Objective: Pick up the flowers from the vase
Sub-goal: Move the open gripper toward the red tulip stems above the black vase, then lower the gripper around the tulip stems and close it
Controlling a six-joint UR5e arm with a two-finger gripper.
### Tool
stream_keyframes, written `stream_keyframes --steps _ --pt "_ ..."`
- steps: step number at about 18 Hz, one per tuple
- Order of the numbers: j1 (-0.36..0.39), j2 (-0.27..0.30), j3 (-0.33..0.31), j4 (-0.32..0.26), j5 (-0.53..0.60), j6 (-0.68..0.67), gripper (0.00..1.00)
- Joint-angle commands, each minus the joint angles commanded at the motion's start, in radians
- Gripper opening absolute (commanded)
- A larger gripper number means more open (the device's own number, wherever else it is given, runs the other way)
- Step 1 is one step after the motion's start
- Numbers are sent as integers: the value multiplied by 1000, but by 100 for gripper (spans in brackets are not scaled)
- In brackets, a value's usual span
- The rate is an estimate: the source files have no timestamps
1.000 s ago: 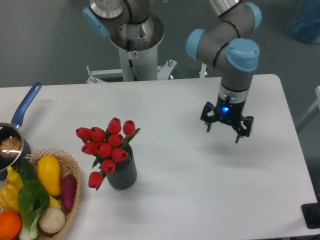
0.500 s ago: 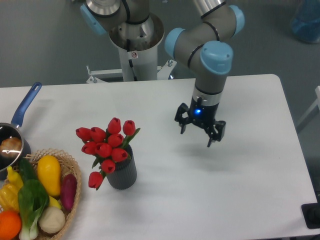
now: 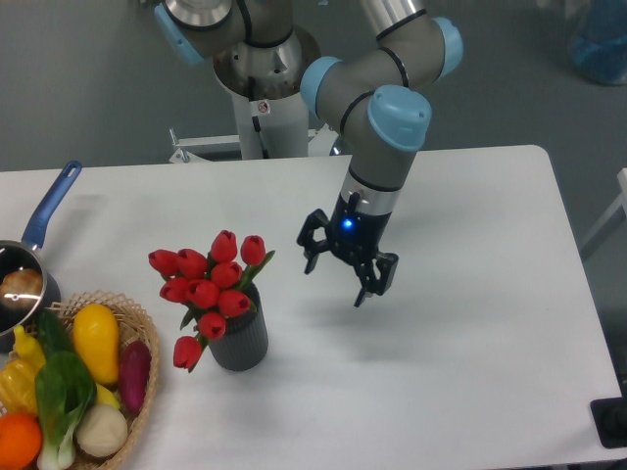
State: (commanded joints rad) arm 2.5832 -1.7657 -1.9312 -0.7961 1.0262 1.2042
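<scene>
Fingers (image 3: 364,292) spread, nothing between them; the gripper (image 3: 338,276) hangs above the table (image 3: 470,323), tips pointing down. The flowers (image 3: 208,284) lie at its 9 o'clock, near but apart, seated in the vase (image 3: 240,338). Bunch long axis roughly upright, heads leaning toward 11 o'clock; one bud droops over the vase's left side. Wicker basket (image 3: 142,392) and saucepan (image 3: 29,274) at far left.

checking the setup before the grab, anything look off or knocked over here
One thing only: a single tulip of the flowers droops over the rim of the upright vase, hanging low on its left side. The open end effector hangs clear of them.
</scene>
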Motion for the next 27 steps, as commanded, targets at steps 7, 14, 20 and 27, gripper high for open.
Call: stream_keyframes --steps 7,14,20,27 --pt "-52 29 -3 3 -20 -9 100" --pt "-64 31 3 5 -132 -9 100" --pt "-61 20 4 5 -314 -15 100" --pt "-60 -28 15 8 -334 -15 100"
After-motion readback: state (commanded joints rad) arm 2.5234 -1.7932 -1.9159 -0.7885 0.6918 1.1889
